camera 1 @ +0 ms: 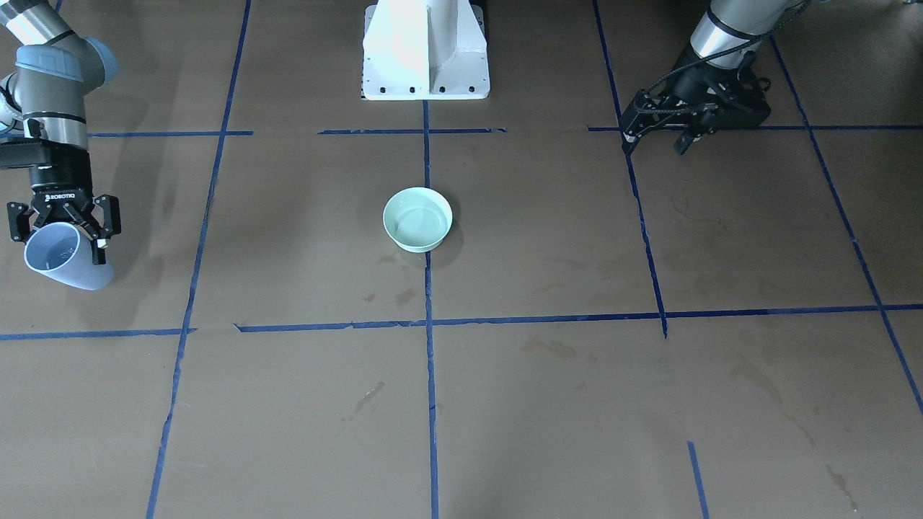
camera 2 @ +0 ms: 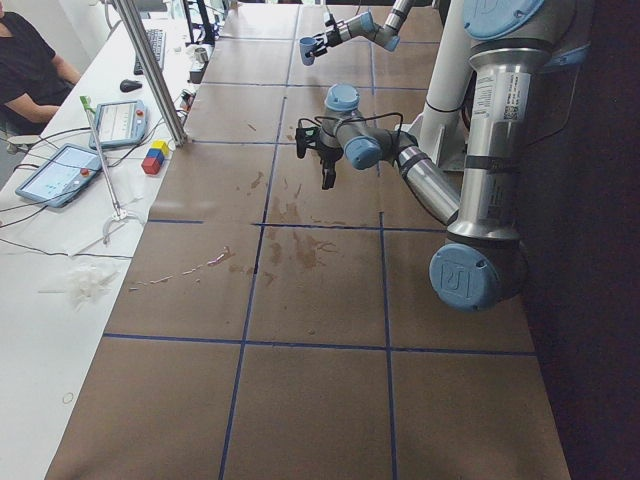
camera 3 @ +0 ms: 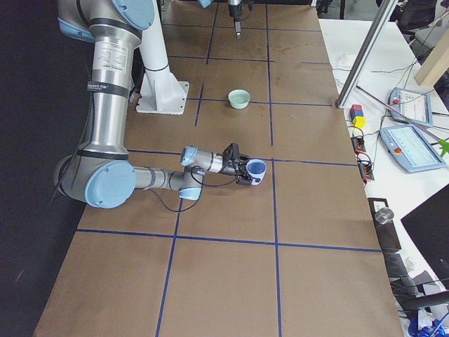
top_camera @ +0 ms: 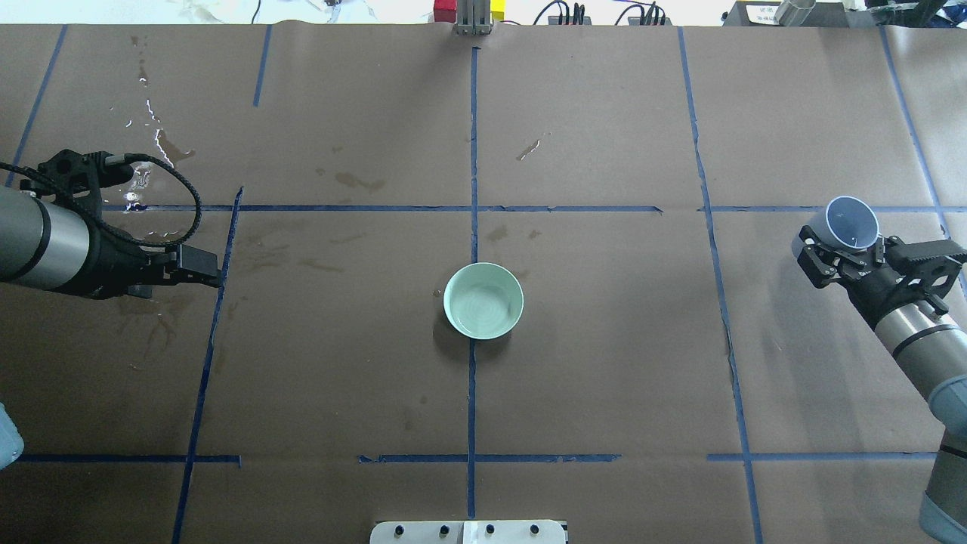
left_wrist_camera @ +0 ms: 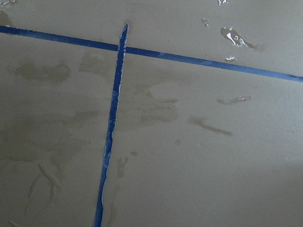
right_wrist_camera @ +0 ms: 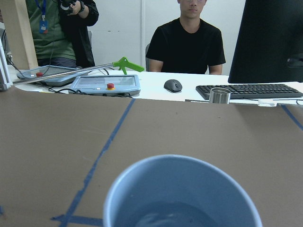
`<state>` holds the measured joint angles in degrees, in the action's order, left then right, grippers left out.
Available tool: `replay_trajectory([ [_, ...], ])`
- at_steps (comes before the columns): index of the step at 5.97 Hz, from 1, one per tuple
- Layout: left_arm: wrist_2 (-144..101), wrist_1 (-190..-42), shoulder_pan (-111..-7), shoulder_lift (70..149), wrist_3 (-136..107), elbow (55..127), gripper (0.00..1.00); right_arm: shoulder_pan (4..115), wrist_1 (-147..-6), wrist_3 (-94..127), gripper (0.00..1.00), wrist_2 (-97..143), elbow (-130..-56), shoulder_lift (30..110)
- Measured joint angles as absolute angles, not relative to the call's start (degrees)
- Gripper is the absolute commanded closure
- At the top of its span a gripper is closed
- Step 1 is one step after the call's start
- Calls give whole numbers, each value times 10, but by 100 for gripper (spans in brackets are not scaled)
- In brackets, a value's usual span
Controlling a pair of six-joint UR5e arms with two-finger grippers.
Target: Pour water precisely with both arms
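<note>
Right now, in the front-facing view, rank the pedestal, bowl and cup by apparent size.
1. white pedestal, largest, though cropped.
2-3. blue cup and green bowl look alike; the cup sits tilted in the right gripper, so unranked.

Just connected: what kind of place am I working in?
Probably a robotics lab: a brown table gridded with blue tape, two robot arms, and people at a desk with teach pendants.
</note>
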<state>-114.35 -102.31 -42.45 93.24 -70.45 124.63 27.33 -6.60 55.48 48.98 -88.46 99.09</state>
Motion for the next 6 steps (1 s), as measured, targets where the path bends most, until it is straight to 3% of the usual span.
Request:
replay_trajectory([
  [3, -1144, -1024, -425, 913, -705, 1257, 0, 241, -282, 554, 97, 460, -1010, 927],
  [6, -1144, -1024, -425, 904, -704, 1262, 0, 140, -478, 553, 95, 371, -1060, 835],
])
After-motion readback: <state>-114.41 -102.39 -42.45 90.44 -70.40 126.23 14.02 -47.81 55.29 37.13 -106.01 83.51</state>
